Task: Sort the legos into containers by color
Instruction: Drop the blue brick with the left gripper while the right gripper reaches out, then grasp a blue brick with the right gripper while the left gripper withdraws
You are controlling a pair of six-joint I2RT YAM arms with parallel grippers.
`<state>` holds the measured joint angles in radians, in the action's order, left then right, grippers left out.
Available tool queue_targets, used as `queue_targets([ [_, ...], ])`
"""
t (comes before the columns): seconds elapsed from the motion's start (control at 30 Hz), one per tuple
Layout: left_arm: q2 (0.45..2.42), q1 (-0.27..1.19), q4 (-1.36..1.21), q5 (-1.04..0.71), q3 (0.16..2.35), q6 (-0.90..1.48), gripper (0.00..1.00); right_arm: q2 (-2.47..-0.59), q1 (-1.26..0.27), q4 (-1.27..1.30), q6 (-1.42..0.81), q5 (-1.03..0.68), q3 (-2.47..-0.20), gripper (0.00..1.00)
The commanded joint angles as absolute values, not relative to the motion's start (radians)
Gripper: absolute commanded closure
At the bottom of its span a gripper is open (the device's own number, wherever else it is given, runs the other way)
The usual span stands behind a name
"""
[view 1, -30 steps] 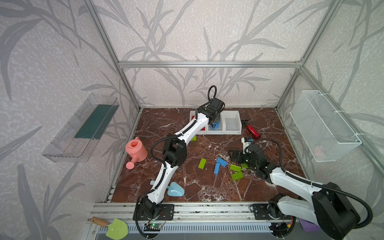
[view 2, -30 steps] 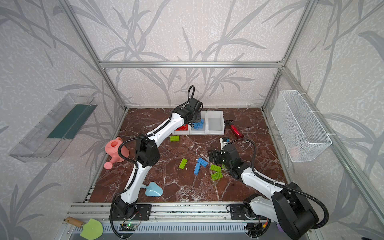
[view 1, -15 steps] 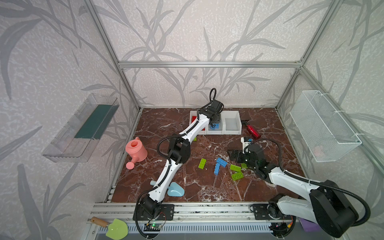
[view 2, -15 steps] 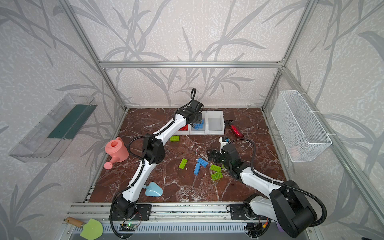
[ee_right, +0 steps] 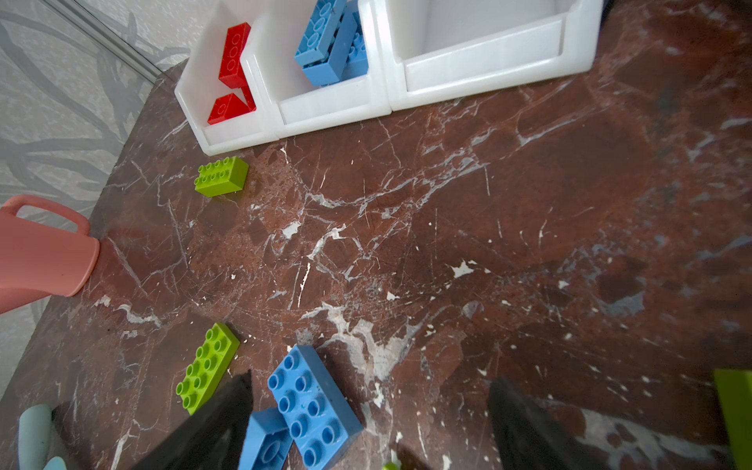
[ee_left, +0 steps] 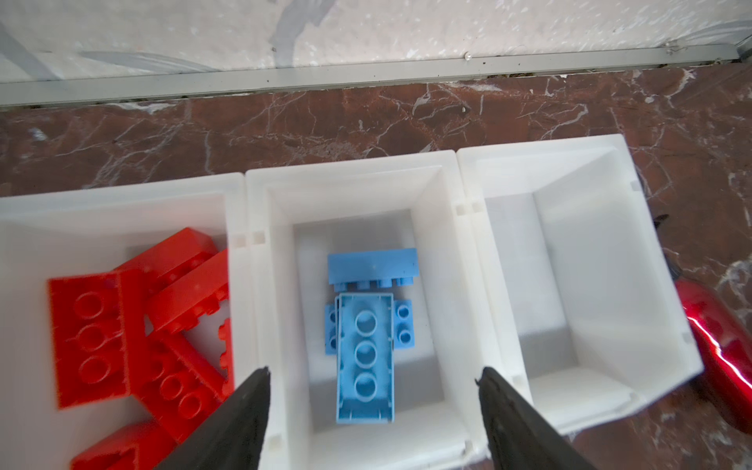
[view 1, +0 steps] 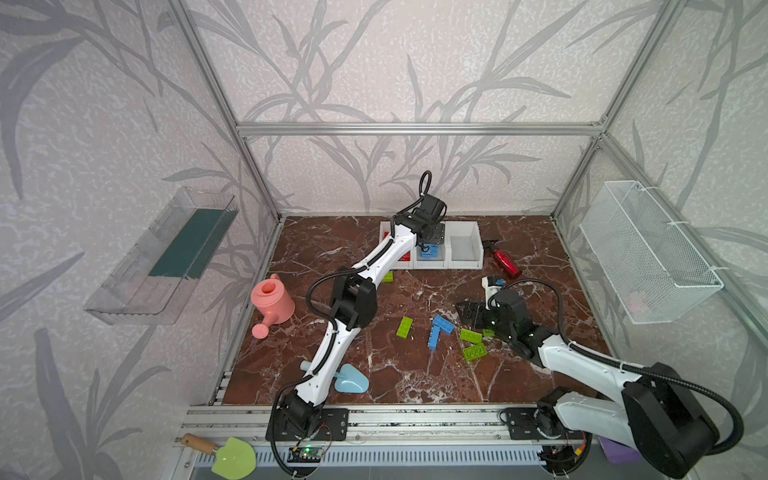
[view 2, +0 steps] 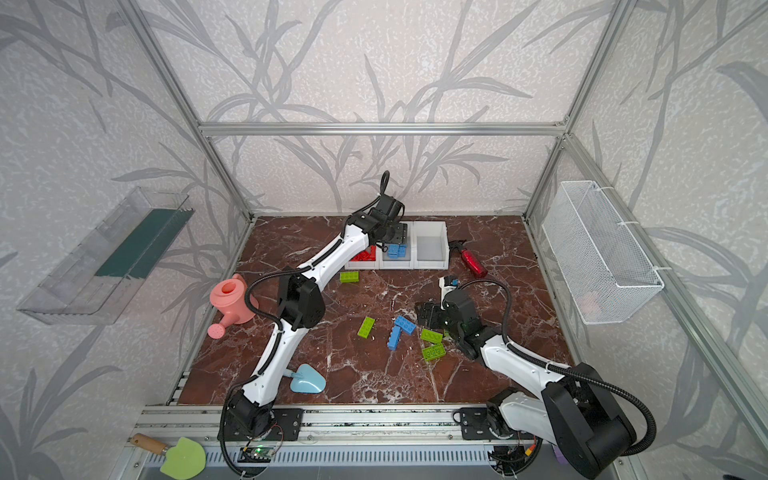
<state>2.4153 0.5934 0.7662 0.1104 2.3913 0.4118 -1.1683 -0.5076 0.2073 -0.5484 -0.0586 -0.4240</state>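
Observation:
Three joined white containers (view 1: 465, 266) stand at the back. My left gripper (ee_left: 373, 371) hangs open over the middle one (ee_left: 350, 169), where a blue lego (ee_left: 366, 358) lies underside up on other blue ones, free of both fingers. Red legos (ee_left: 93, 337) fill the left bin; the right bin (ee_left: 541, 146) holds nothing. Near the floor's middle my right gripper (ee_right: 369, 380) is open and low, with two blue legos (ee_right: 313, 403) on the floor by one finger. Lime green legos (view 1: 404, 327) (view 1: 470, 336) (view 1: 387, 276) lie scattered on the floor.
A red bottle (view 1: 507, 262) lies right of the bins. A pink watering can (view 1: 272, 301) stands at the left and a light blue scoop (view 1: 351, 380) near the front. A wire basket (view 1: 648, 257) and a clear tray (view 1: 162, 253) hang on the side walls.
My left gripper has gone from shut to open over the middle bin, and the blue lego it carried now lies in that bin. The right arm has hardly moved.

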Motion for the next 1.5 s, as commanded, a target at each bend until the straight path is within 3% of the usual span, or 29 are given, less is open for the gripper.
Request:
queue_targets([
  [0.0, 2.203, 0.612, 0.690, 0.119, 2.239, 0.428, 0.19, -1.123, -0.537, 0.094, -0.523, -0.023, -0.500, 0.09],
  [0.33, 1.703, 0.655, 0.480, 0.179, 1.642, 0.569, 0.20, -1.038, -0.730, -0.229, -0.525, 0.114, -0.615, 0.13],
  [0.67, 1.209, 0.708, 0.448, 0.296, 1.117, 0.694, 0.20, -1.130, -0.991, -0.296, -0.776, 0.331, -0.617, 0.14],
  [1.0, 0.919, 0.708, 0.579, 0.331, 0.885, 0.733, 0.16, -1.363, -1.061, -0.234, -0.839, 0.325, -0.700, 0.15],
  [1.17, 0.808, 0.707, 0.671, 0.335, 0.866, 0.732, 0.06, -1.457, -1.064, -0.205, -0.841, 0.315, -0.750, 0.16],
  [1.47, 0.626, 0.707, 0.782, 0.375, 0.870, 0.711, 0.02, -1.599, -1.063, -0.188, -0.864, 0.292, -0.809, 0.30],
])
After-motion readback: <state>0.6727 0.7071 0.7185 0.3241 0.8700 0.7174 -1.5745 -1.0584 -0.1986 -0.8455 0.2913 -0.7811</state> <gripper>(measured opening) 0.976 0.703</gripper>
